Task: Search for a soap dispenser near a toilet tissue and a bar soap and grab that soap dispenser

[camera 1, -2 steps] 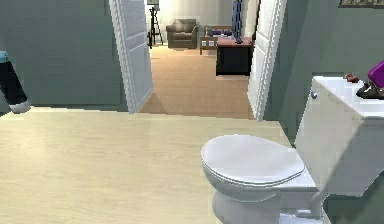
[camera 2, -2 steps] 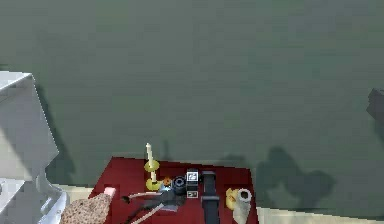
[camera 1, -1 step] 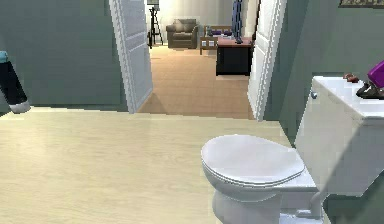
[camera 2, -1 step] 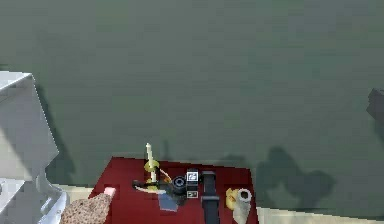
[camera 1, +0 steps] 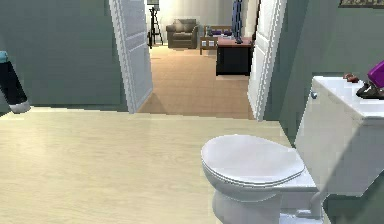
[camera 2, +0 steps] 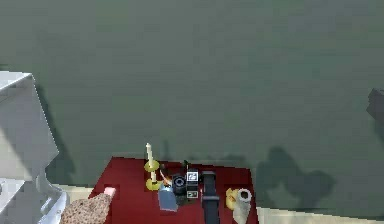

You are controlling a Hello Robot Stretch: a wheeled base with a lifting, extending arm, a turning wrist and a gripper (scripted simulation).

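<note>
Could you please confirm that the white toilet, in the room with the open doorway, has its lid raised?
Not quite: the lid of the white toilet is down over the bowl, not raised, as the forward view shows. The toilet is indeed in the room with the open doorway.

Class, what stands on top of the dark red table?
A candle, a white paper roll and a small bluish thing; the arm and pincer cover part of the tabletop.

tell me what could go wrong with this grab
1. The white candle in its yellow holder stands close by the gripper on the dark red table; a sideways arm move might topple it.
2. The white toilet roll sits by the table's edge beside the dark arm bar; a nudge could push it off.
</note>
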